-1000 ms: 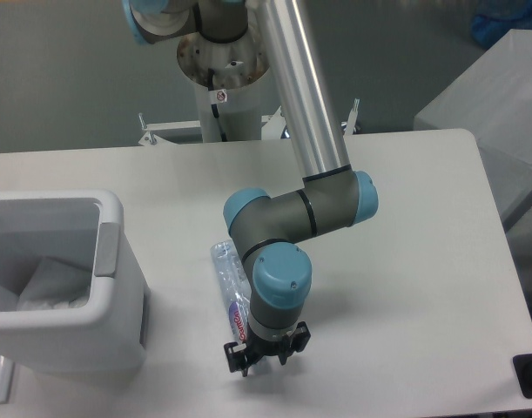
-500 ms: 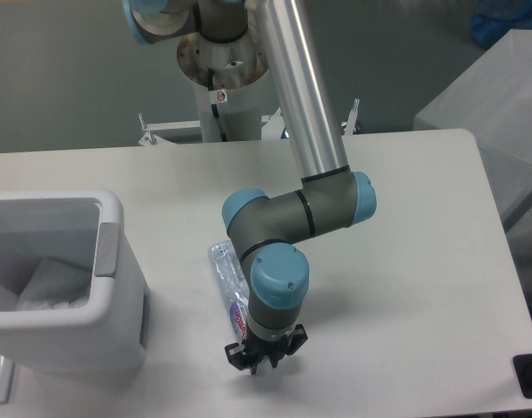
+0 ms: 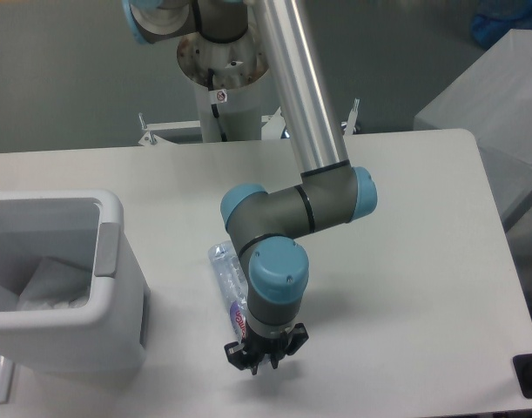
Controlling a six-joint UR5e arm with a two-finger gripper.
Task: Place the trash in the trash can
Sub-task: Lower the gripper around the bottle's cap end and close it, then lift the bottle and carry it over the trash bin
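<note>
The gripper [image 3: 259,359] points straight down near the front edge of the table [image 3: 422,261], its dark fingers drawn close together. From this angle the wrist hides most of the gap, so I cannot tell whether they are pinching anything. The bottle [image 3: 229,280] lies on its side just beside and behind the wrist, its red-and-blue label end running under the arm toward the fingers and its clear end pointing toward the back of the table; the trash can [image 3: 65,300] stands well apart at the left. Something pale and crumpled lies inside the can; it may be the wrapper, though that is hard to confirm.

The main risk is a grasp at the very end of the bottle. Smooth, round plastic held off-centre could swing, slip out or roll away during a lift. A second risk is the carry leftward: a dangling bottle could catch the can's thick rim [image 3: 109,261] and drop outside it.
</note>
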